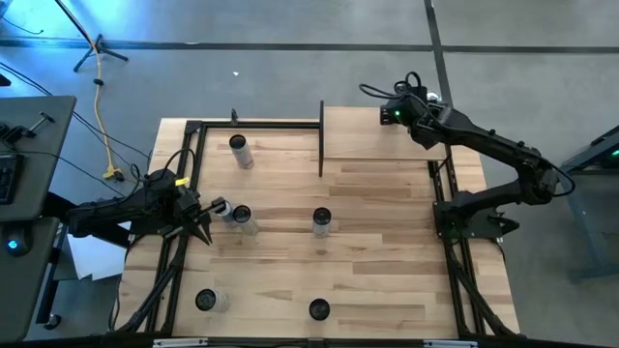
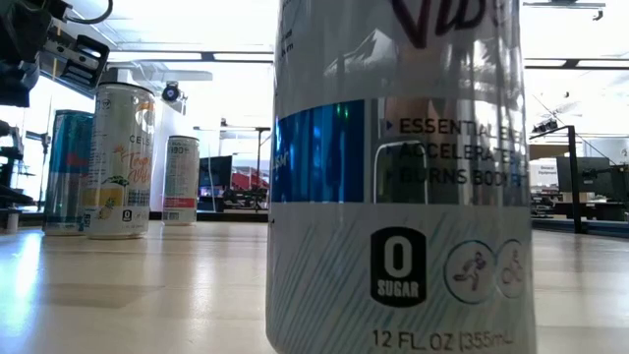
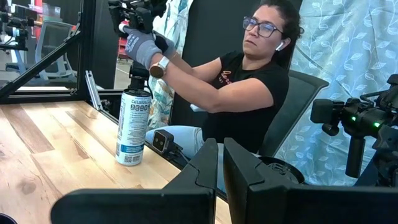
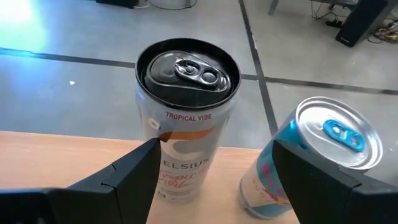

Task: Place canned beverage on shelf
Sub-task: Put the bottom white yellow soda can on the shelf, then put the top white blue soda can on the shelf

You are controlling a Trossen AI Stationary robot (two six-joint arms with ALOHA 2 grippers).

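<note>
The shelf [image 1: 377, 135], a light-wood board on black posts, stands at the table's far right. My right gripper [image 1: 390, 114] is above its far part, open and empty. In the right wrist view its fingers [image 4: 214, 168] stand apart in front of a black-topped Celsius can [image 4: 186, 124] and a silver-topped blue can [image 4: 311, 162]. Both cans stand upright on light wood near its edge. My left gripper [image 1: 200, 228] is shut and empty at the table's left, beside two upright cans [image 1: 232, 213]. It also shows in the left wrist view [image 3: 219, 168].
More cans stand upright on the table: far left [image 1: 240, 150], middle [image 1: 321, 220], near left [image 1: 208, 300] and near edge [image 1: 318, 309], the last filling the low view [image 2: 403, 177]. A black frame rail [image 1: 320, 135] borders the shelf. A seated person [image 3: 249, 81] shows beyond the table.
</note>
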